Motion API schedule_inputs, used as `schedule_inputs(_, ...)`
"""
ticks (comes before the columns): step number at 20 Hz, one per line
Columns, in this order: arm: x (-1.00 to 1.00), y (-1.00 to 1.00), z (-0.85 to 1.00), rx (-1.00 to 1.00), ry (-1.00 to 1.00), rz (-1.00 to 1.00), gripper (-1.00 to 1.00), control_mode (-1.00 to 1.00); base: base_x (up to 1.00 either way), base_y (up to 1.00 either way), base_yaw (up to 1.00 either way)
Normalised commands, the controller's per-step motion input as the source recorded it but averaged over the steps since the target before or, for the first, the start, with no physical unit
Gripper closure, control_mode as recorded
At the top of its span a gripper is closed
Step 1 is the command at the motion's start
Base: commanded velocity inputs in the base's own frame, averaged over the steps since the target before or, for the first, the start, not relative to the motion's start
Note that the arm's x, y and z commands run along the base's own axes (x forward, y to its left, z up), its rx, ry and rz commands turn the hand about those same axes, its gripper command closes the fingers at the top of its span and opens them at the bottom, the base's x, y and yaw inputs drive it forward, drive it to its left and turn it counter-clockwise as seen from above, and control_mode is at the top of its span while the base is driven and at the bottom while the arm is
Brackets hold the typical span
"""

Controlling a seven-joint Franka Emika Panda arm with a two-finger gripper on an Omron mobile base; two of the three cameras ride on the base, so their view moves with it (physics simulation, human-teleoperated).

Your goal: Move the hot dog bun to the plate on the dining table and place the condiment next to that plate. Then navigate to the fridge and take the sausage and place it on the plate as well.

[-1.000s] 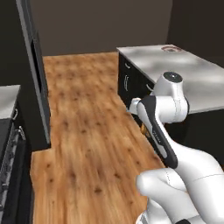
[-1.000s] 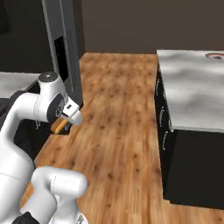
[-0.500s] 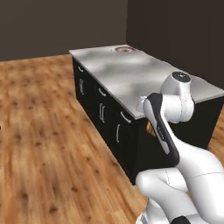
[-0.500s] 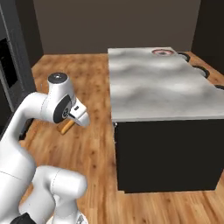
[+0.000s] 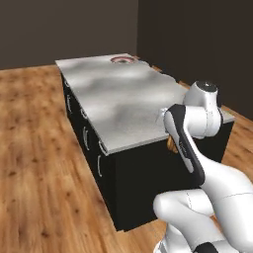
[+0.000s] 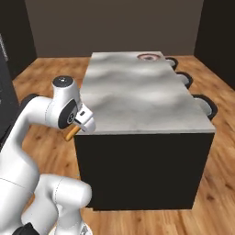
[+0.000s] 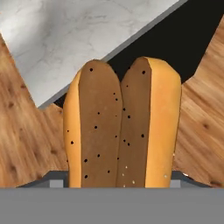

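hot dog bun (image 7: pixel 122 127) looks soft, light, easy to crush, so prob best gripped gently across its long sides. split top, dark brown speckled crust, golden orange flanks. it sits in the gripper (image 6: pixel 76 130), which is closed on it, held off the near corner of the grey marble island counter (image 6: pixel 137 96), above wood floor (image 5: pixel 34 163). plate (image 6: pixel 148 57) at counter's far end.

I am facing the near end of the island (image 6: pixel 147 98), which is running away from me across the floor (image 5: pixel 34 163). A plate (image 6: pixel 149 57) is sitting on its far end. Stools (image 6: pixel 202 104) are standing along its right side. My gripper (image 6: pixel 73 131) is hanging just off the near left corner, holding the bun (image 7: pixel 122 127) over the edge, above the floor.
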Motion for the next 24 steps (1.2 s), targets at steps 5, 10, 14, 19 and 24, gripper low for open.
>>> schedule_inputs(5, 0.0, 0.0, 0.0, 0.0, 0.0, 0.0, 1.0, 1.0, 0.5, -1.0, 0.27)
schedule_inputs(10, 0.0, 0.0, 0.0, 0.0, 0.0, 0.0, 1.0, 1.0, 0.43, -1.0, 0.34)
schedule_inputs(14, 0.0, 0.0, 0.0, 0.0, 0.0, 0.0, 1.0, 1.0, 0.4, -1.0, 0.4)
schedule_inputs(19, 0.0, 0.0, 0.0, 0.0, 0.0, 0.0, 1.0, 1.0, 0.4, -1.0, 0.42)
schedule_inputs(24, 0.0, 0.0, 0.0, 0.0, 0.0, 0.0, 1.0, 1.0, 0.4, -1.0, 0.43)
